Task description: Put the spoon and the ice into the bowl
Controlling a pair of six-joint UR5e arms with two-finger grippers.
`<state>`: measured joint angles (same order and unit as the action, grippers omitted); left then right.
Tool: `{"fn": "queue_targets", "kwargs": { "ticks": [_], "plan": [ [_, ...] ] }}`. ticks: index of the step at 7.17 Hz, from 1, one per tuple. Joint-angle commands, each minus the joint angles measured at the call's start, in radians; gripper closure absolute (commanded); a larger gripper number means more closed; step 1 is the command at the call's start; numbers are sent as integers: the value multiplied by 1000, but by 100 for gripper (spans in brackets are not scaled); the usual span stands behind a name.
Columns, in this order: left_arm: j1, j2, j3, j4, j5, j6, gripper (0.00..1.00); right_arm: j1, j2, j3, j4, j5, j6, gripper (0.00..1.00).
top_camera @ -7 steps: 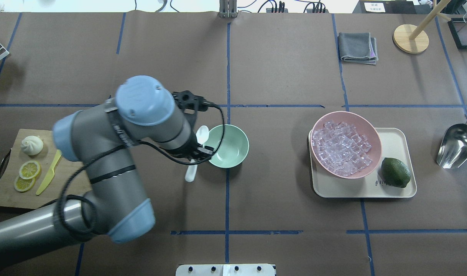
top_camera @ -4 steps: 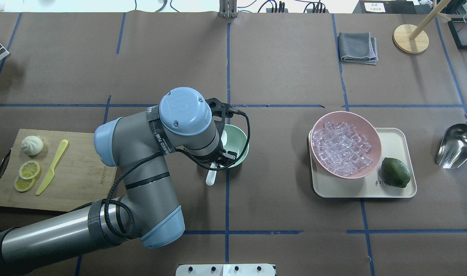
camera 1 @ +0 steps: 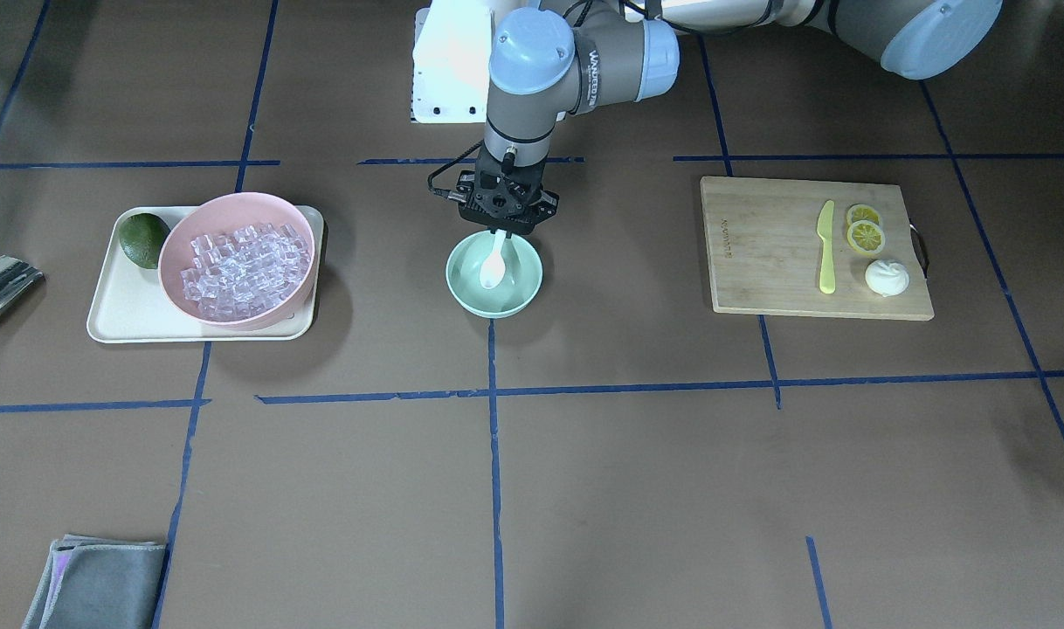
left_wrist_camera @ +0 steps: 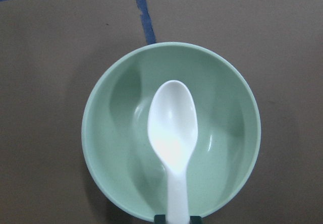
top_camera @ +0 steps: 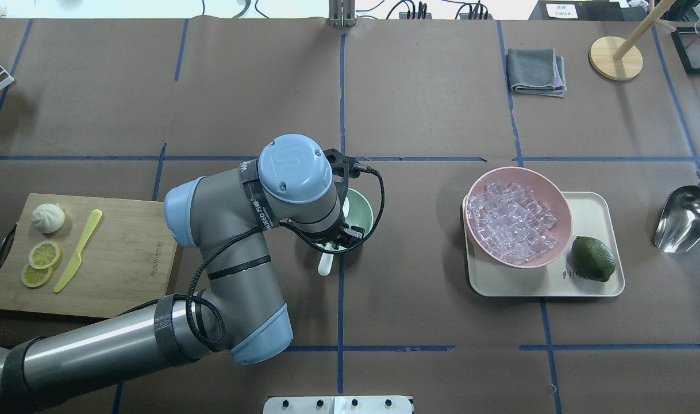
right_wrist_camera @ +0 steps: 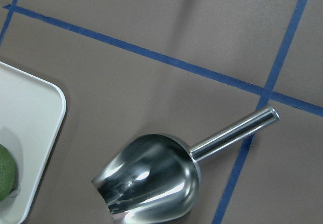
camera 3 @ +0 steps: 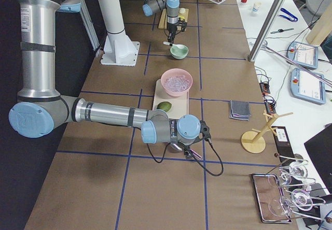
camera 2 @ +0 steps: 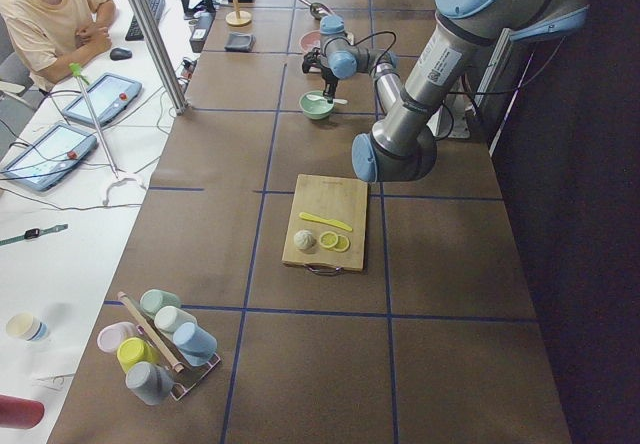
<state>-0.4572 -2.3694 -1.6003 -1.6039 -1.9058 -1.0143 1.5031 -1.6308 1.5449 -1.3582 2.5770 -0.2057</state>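
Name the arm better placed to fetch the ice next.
Right. Its wrist view looks down on the metal scoop, which lies beside the tray carrying the ice in the pink bowl. The left claw is shut on the spoon over the mint bowl.

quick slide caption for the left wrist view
Left wrist view: white spoon held by its handle, scoop hovering over the empty mint-green bowl on the brown table.

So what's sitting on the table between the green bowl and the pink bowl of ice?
Nothing: in the overhead view the stretch from the green bowl to the pink bowl is bare brown table.
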Motion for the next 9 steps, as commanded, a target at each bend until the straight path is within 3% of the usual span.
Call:
{"fn": "queue_targets", "kwargs": {
  "ticks": [1,2,4,7,8,9],
  "plan": [
    [0,-5,16,-10,2,0,55,-39,3,49,1,26,112,0],
    [0,-5,16,-10,25,0,34,-70,3,87,1,25,180,0],
    [-9,-5,16,-28,36,3,28,-133,6,161,1,23,306,0],
    [-131,40,-59,-50,2,3,28,-254,92,286,2,14,649,0],
    [-180,112,-107,-47,-92,58,28,-330,150,323,2,-56,807,0],
    [-196,174,-172,-45,-107,115,28,-418,187,386,2,-158,979,1]
  ]
}}
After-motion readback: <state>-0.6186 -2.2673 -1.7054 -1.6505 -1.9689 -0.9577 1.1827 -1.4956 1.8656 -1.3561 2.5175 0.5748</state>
